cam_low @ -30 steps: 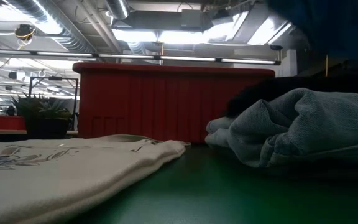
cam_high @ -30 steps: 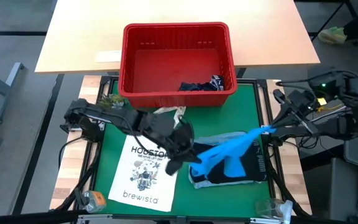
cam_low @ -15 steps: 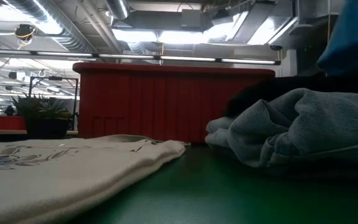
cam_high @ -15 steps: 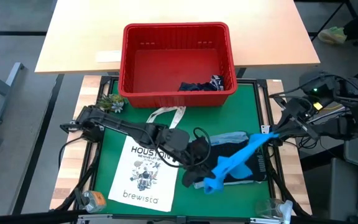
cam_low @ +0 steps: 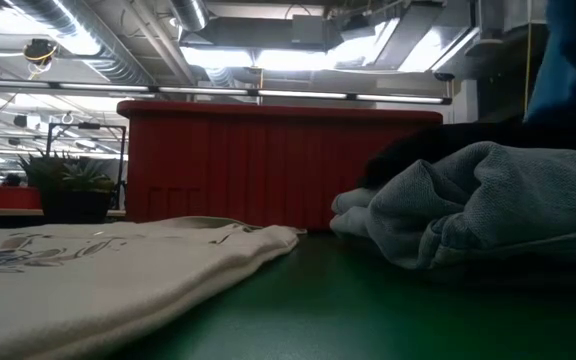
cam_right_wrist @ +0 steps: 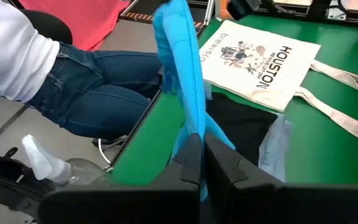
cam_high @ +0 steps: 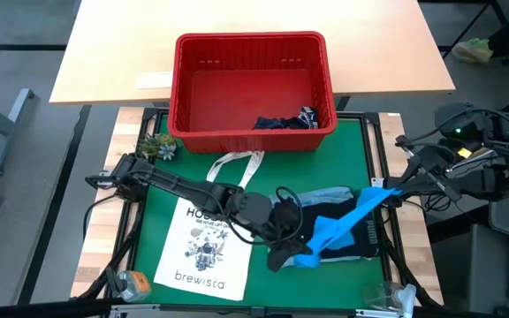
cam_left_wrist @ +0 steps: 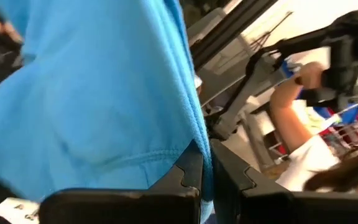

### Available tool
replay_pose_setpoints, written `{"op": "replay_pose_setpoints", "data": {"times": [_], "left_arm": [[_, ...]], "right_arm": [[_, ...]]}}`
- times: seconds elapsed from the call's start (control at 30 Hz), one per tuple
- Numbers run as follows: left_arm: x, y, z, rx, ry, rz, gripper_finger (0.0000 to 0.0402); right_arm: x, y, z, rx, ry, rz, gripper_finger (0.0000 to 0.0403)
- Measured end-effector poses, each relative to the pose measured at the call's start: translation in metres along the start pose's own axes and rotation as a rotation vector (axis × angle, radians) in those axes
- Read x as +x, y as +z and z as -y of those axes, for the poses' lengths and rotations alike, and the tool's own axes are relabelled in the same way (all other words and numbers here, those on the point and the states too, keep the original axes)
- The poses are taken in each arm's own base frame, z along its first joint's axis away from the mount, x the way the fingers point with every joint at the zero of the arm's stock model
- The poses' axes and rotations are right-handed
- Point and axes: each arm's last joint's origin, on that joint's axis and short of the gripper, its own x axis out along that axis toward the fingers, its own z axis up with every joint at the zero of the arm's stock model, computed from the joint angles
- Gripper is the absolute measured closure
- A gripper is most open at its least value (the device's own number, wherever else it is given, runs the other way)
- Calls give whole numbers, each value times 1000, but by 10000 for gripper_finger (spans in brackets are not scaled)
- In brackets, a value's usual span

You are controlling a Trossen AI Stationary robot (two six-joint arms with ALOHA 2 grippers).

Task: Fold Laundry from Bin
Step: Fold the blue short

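A bright blue garment point(cam_high: 347, 219) runs as a narrow strip between my two grippers, above a dark garment point(cam_high: 343, 240) and a light blue denim shirt point(cam_high: 330, 194) that lie heaped on the green mat. My left gripper point(cam_high: 300, 242) is shut on the strip's end nearer the tote bag. My right gripper point(cam_high: 380, 188) is shut on the end at the mat's right edge. The red bin point(cam_high: 253, 88) stands at the far side, with a dark navy garment point(cam_high: 285, 122) lying in its near right corner. My left gripper pinches the blue garment between its two fingers point(cam_left_wrist: 188, 177), at an edge beside a stitched hem point(cam_left_wrist: 148, 157). It comes roughly level from the table's left. The cloth spreads away from the fingers, lifted off the heap. My right gripper pinches a gathered bunch of the blue garment point(cam_right_wrist: 194, 127) between its two fingers, coming from the table's right and slanting down. The cloth leads away from the fingers as a narrow twisted strip, clear of the mat.
A white tote bag point(cam_high: 206, 252) printed "HOUSTON brewista" lies flat on the mat's left half, under my left arm. A small plant point(cam_high: 159, 146) stands at the bin's near left corner. A person in jeans point(cam_right_wrist: 86, 93) sits close beyond the table edge.
My left gripper has moved toward the table's right and near edges and sunk a little, rolling as it went, taking its end of the blue garment along. The garment, earlier draped wide over the dark one, is now a narrower, shorter strip between the grippers.
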Motion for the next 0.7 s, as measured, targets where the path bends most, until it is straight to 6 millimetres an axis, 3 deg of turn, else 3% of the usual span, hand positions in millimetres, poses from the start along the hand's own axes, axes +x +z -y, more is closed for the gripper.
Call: {"op": "replay_pose_setpoints", "data": {"times": [0.4,0.7], "left_arm": [[0,2,21,0,-126,114,393],[0,-4,27,2,-106,136,393]], "right_arm": [[-5,-2,-7,90,32,41,395],[-8,2,-6,95,-5,98,395]]}}
